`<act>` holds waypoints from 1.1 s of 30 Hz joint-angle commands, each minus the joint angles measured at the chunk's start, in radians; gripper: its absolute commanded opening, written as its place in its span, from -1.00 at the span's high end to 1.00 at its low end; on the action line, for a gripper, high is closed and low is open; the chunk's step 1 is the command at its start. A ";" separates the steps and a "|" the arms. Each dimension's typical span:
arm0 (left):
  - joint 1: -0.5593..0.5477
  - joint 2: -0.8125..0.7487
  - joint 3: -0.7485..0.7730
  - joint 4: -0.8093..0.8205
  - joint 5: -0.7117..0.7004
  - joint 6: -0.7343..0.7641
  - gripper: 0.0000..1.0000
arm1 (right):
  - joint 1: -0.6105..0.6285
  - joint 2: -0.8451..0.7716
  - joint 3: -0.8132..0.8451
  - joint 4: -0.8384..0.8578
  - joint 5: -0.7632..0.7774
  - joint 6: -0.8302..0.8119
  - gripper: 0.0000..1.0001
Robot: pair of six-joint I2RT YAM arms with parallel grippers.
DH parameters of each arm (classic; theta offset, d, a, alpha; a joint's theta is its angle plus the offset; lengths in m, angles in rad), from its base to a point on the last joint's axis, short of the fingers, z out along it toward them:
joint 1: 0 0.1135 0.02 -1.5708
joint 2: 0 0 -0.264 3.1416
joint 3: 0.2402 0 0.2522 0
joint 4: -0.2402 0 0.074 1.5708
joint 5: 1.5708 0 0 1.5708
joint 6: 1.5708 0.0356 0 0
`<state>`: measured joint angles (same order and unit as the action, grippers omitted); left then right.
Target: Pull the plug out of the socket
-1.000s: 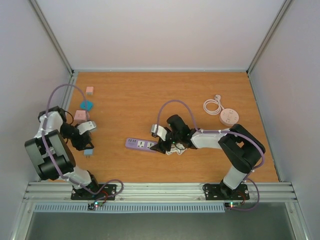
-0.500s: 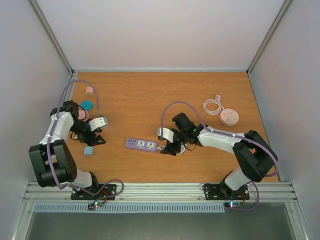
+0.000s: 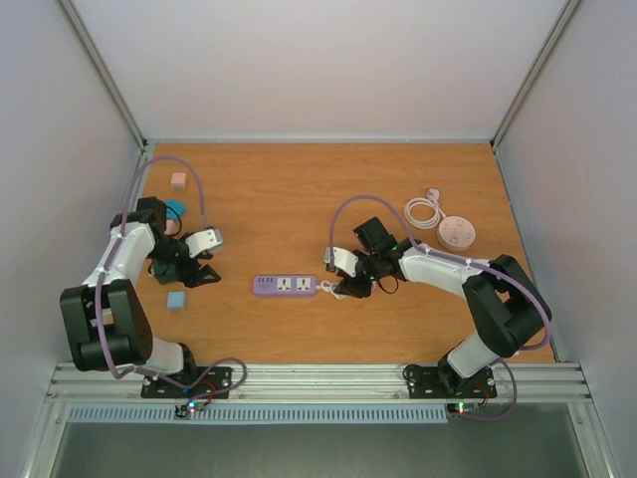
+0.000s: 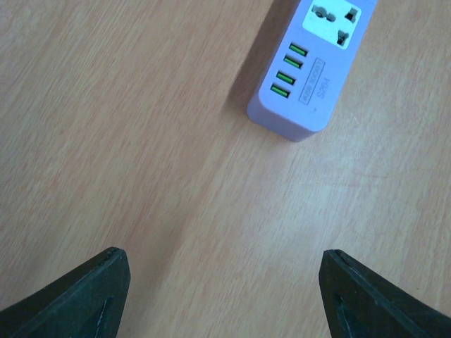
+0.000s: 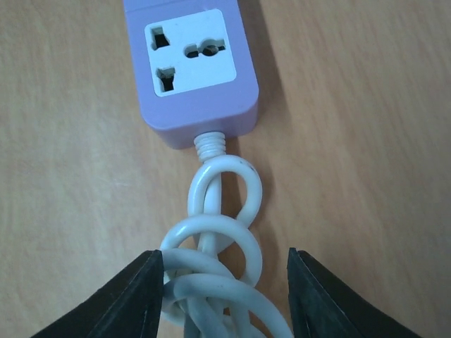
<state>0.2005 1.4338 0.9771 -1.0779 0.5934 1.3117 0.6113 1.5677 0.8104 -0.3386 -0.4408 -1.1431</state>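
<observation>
The purple power strip (image 3: 285, 286) lies flat in the middle of the table; both sockets that show are empty. Its end with green USB ports shows in the left wrist view (image 4: 309, 70), its other end in the right wrist view (image 5: 192, 67). Its white coiled cord (image 5: 215, 264) lies at the strip's right end. My right gripper (image 3: 343, 288) (image 5: 224, 299) is open and straddles the coil, with the left finger (image 5: 137, 299) touching it. My left gripper (image 3: 202, 273) (image 4: 222, 296) is open and empty, left of the strip. A light blue plug block (image 3: 176, 300) lies on the table near the left arm.
A teal block (image 3: 175, 208) and a pink block (image 3: 178, 180) lie at the back left. A round pink-white socket (image 3: 456, 233) with a white coiled cord (image 3: 423, 209) sits at the right.
My left gripper has swung right, away from the light blue block and toward the strip. My right gripper has drawn back to the right along the cord, and the strip has shifted right and straightened.
</observation>
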 commanded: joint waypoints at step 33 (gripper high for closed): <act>-0.176 0.138 0.101 0.154 0.062 -0.111 -0.50 | -0.622 -0.129 -0.142 -0.232 0.077 -0.105 0.30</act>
<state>0.0479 1.5436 1.0420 -0.9607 0.6250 1.2205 0.0841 1.4338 0.7044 -0.4908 -0.4400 -1.2335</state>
